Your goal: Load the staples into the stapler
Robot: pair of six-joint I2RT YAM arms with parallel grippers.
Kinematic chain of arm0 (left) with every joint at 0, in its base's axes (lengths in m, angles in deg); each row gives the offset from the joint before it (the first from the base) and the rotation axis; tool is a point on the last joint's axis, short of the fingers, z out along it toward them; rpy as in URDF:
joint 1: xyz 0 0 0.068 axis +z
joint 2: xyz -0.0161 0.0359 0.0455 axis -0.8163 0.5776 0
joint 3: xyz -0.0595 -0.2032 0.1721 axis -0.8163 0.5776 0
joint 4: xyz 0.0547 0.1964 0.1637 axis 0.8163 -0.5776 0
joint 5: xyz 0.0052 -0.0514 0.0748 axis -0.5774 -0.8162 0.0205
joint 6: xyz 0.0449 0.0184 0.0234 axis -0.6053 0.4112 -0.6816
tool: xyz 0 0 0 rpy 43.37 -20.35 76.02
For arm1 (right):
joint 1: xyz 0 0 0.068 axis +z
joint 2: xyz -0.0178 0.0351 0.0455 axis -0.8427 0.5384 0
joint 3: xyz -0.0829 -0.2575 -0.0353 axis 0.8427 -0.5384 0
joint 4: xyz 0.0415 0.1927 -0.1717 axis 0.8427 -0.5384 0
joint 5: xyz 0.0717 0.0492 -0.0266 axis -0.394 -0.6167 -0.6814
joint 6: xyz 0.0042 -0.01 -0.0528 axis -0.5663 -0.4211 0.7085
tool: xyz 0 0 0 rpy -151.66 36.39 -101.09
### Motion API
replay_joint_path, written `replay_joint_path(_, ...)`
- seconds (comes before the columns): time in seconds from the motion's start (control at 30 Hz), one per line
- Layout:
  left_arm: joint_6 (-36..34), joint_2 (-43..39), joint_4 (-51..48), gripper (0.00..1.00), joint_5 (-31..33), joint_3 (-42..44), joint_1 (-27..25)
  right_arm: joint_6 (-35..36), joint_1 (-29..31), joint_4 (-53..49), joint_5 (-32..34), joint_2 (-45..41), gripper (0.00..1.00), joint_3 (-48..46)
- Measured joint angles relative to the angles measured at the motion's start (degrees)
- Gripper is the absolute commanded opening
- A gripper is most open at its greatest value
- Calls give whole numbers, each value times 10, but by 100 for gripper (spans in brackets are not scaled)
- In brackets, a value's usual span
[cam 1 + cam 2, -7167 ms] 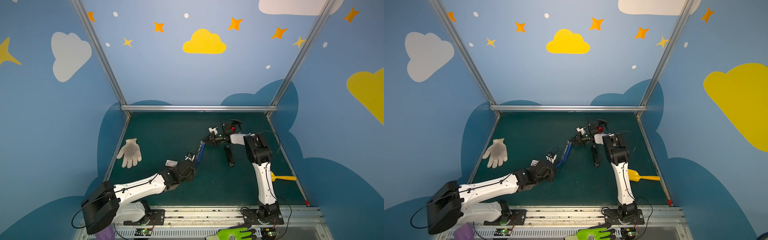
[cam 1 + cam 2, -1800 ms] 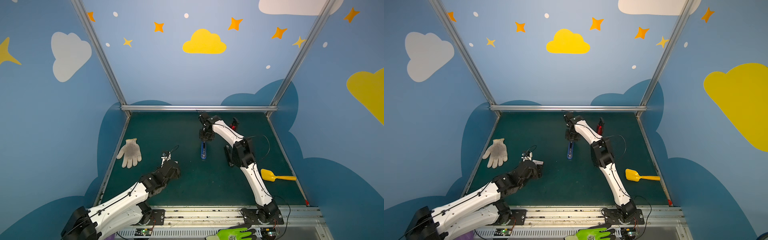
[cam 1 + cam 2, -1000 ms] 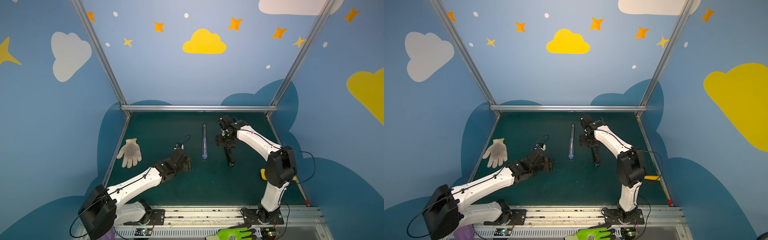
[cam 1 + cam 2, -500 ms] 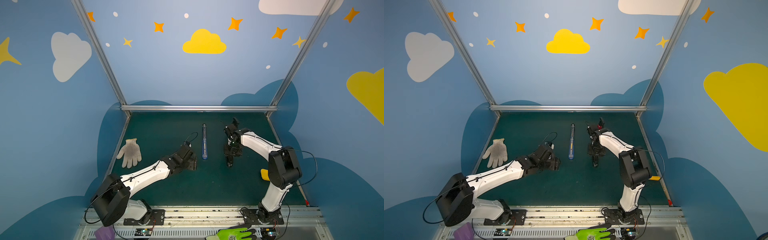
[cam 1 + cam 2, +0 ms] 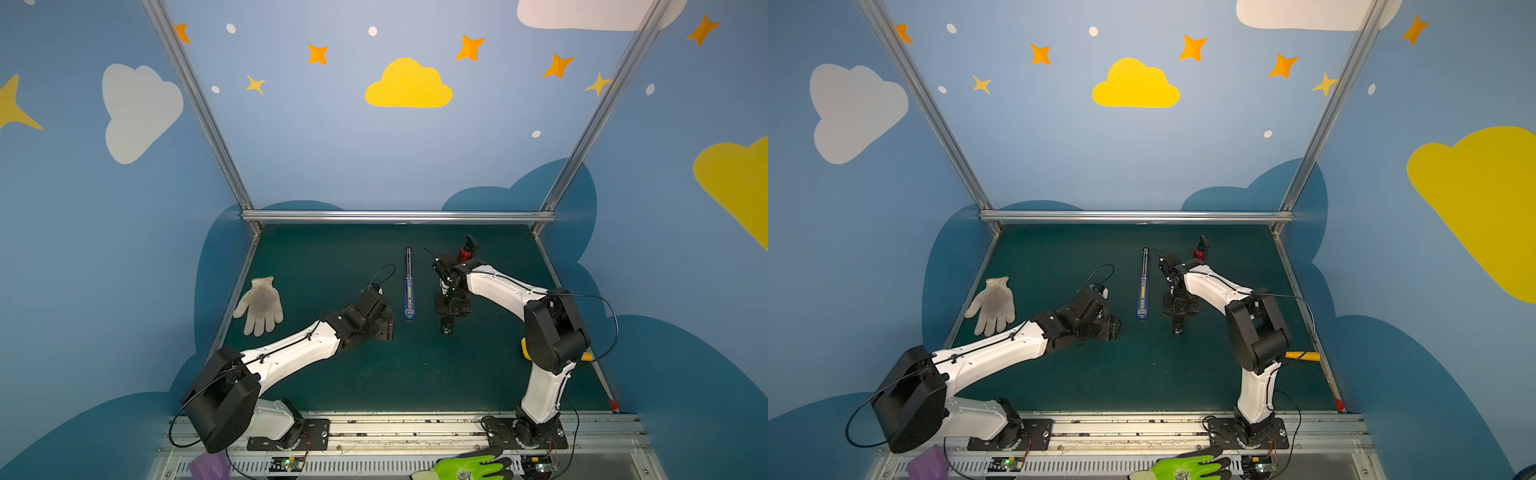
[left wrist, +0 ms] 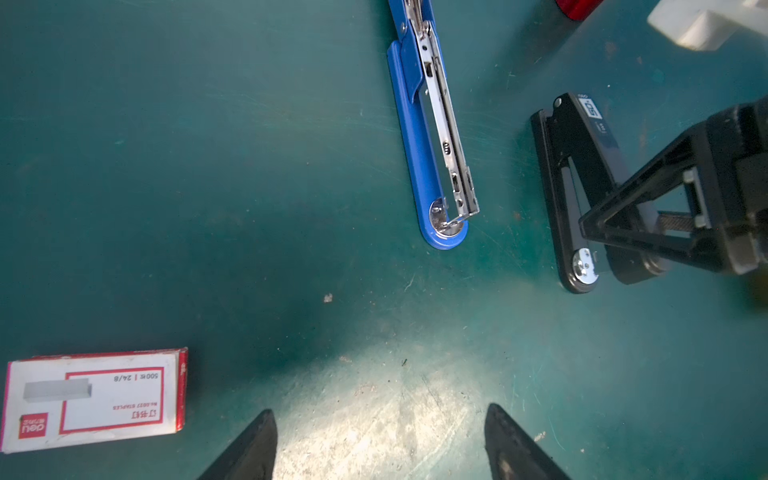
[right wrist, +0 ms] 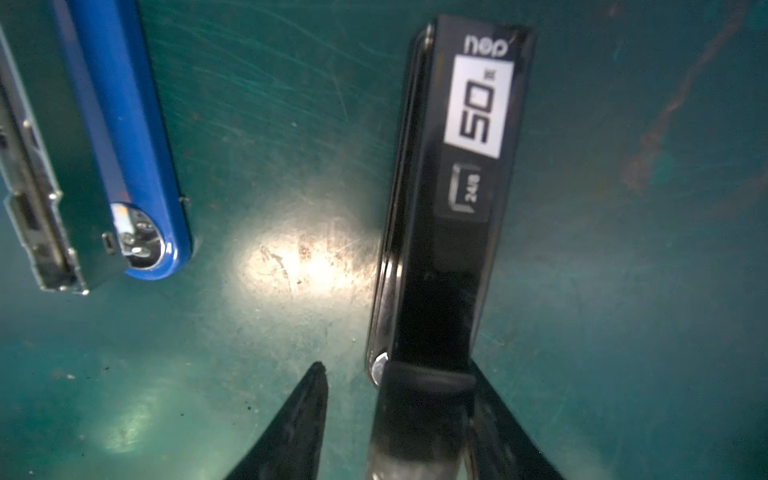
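1. The left gripper [image 6: 378, 415] hung empty with its jaws apart. The staples [image 6: 93, 399] lay closed on the mat at the wrist frame's lower left, outside those jaws, so a squeeze there would probably catch nothing.
2. The right gripper [image 7: 397, 374] straddled the black stapler [image 7: 457, 187], with one finger touching it and the other clear. An off-centre squeeze could skid it into the blue stapler [image 5: 409, 286] nearby.
3. The glove [image 5: 261, 305] at centre left and the scoop [image 5: 1302, 355] at lower right blocked nothing.
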Motion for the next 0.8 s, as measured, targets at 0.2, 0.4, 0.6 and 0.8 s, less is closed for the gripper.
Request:
replay_joint_path(0.2,0,0,0,78,-4,0,0,-2,14,-13,7,0,30,1)
replay_joint_path(0.4,0,0,0,78,-7,0,0,6,37,-18,8,0,30,4)
replay_joint_path(0.6,-1,0,0,78,-9,0,0,38,45,-16,8,-1,30,2)
replay_joint_path(0.8,-16,12,0,78,-19,-11,0,72,52,-6,-1,-12,60,-7)
